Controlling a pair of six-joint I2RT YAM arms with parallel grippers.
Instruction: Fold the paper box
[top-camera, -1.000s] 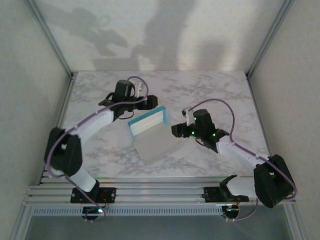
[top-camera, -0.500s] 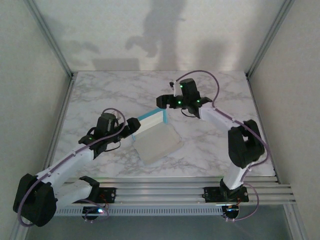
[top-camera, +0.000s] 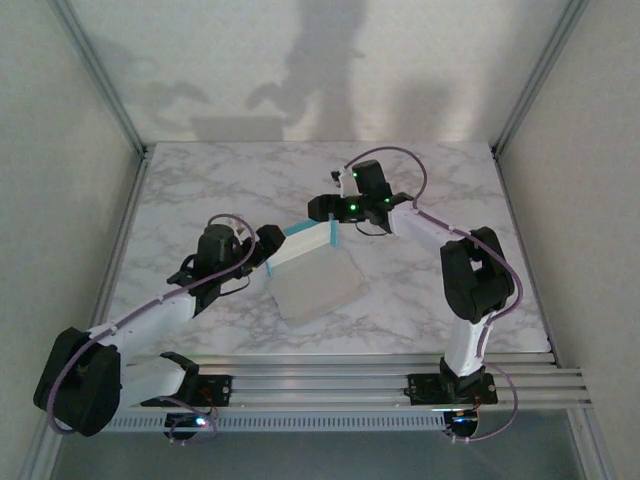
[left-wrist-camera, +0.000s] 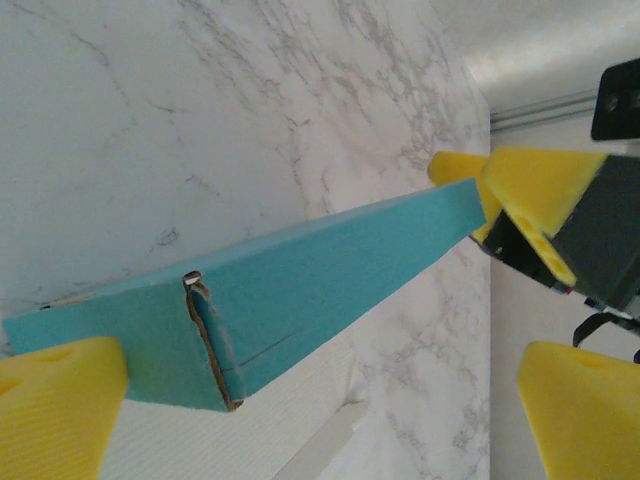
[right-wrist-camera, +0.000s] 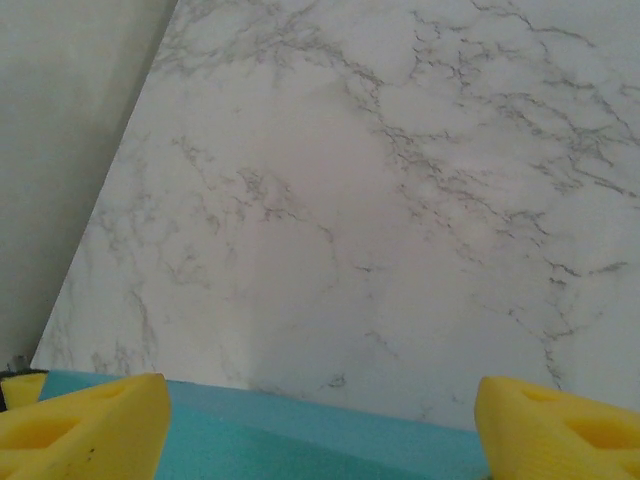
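Two changes stand against the view of a second ago. The left gripper (top-camera: 268, 244), then past the box at its 12 o'clock, is now at the box's 10 o'clock, by the left end of the raised wall. The right gripper (top-camera: 325, 212), then at the box's 3 o'clock, is now at 12 o'clock over the wall's other end. The paper box (top-camera: 312, 285) lies at about the same spot near the centre of the marble table (top-camera: 435, 297), its off-white panel flat on the surface.

Count: one box, one raised turquoise wall (top-camera: 300, 246), two grippers, and two yellow pads (left-wrist-camera: 60, 400) on each gripper.

Left jaws are wide apart. In the left wrist view the wall's raw cardboard end stands just beside the pad at 8 o'clock, and the other pad is well apart from it. Right jaws are also wide. In the right wrist view the turquoise edge runs along the bottom between the pads; contact cannot be told.

Surroundings: an aluminium rail (top-camera: 320, 384) at 6 o'clock carries the bases. In the left wrist view the right gripper's pads and dark body stand at the wall's far end, at 2 o'clock.
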